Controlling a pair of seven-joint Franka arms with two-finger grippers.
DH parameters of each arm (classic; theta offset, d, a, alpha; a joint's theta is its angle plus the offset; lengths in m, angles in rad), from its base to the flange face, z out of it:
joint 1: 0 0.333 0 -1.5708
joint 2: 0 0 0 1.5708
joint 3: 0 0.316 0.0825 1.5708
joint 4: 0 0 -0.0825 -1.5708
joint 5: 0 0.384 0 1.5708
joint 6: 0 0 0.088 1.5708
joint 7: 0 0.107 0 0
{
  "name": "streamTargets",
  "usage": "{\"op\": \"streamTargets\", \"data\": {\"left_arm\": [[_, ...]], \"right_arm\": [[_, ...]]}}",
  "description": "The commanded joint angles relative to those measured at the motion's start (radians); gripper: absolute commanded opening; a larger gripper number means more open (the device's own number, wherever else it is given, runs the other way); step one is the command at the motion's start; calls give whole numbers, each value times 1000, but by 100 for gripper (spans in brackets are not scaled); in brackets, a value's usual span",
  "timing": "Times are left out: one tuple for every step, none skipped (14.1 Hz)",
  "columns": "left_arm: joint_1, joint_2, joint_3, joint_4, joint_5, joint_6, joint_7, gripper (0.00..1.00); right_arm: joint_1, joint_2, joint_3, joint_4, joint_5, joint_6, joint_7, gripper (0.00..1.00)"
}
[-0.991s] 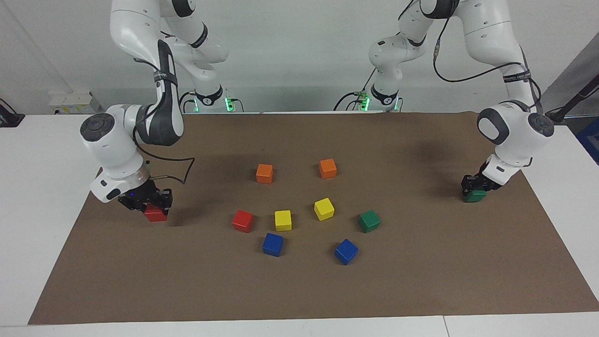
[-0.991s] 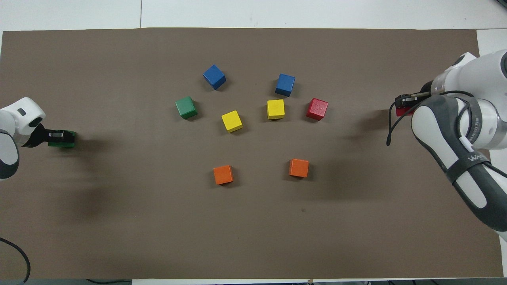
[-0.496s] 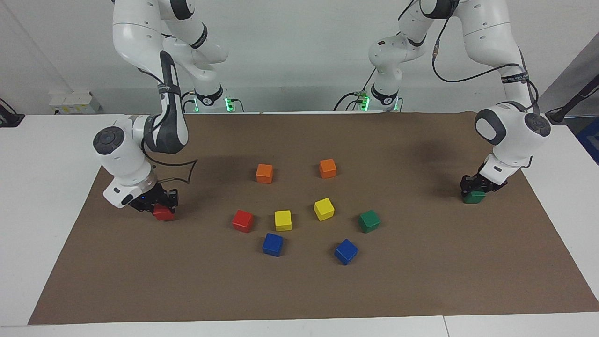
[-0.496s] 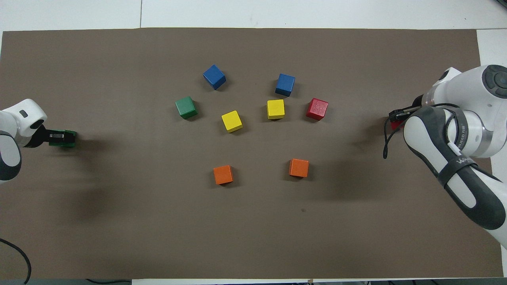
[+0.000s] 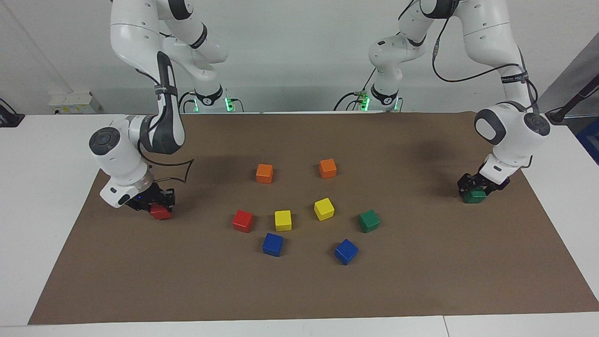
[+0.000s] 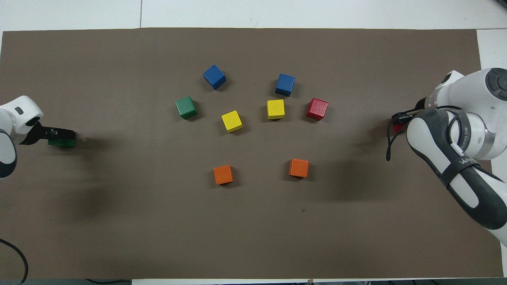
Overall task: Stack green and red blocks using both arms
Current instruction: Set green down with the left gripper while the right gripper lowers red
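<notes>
One red block [image 5: 243, 220] and one green block [image 5: 369, 221] lie on the brown mat among the other cubes, and both show in the overhead view [image 6: 317, 109] [image 6: 186, 107]. My right gripper [image 5: 158, 204] is low at the right arm's end of the mat, shut on the second red block [image 5: 160, 214], which sits at mat level [image 6: 397, 127]. My left gripper [image 5: 476, 186] is at the left arm's end, open just above the second green block [image 5: 474, 196], which rests on the mat [image 6: 61, 143].
Two yellow cubes [image 5: 282, 220] [image 5: 324, 208], two blue cubes [image 5: 272, 244] [image 5: 346, 251] and two orange cubes [image 5: 264, 173] [image 5: 327, 168] lie in the middle of the brown mat [image 5: 299, 290]. White table surrounds the mat.
My right gripper lowered the red block to the mat. My left gripper has come off the green block, which stays on the mat.
</notes>
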Motion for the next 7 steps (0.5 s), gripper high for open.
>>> {"op": "streamTargets", "data": {"left_arm": [[-37,0,5,165,-7,-193,-2,100],[-62,2,5,216,-10,-250,-52,100],[-96,2,5,250,-8,-289,-142,100],[-154,3,7,282,-7,-319,-264,100],[-212,14,8,305,-4,-344,-383,100],[-261,20,8,330,-1,-353,-496,100],[-309,31,8,345,-2,-357,-594,100]], "right_arm": [[-18,-16,11,-39,7,46,-28,0],[-23,-14,11,-39,7,47,-28,0],[-26,-10,13,-39,7,49,-29,0],[-26,-7,11,-39,7,59,-29,0],[-26,-4,13,-43,7,66,-29,0],[-26,-4,11,-45,7,73,-28,0],[-24,-4,11,-45,7,76,-26,27]]}}
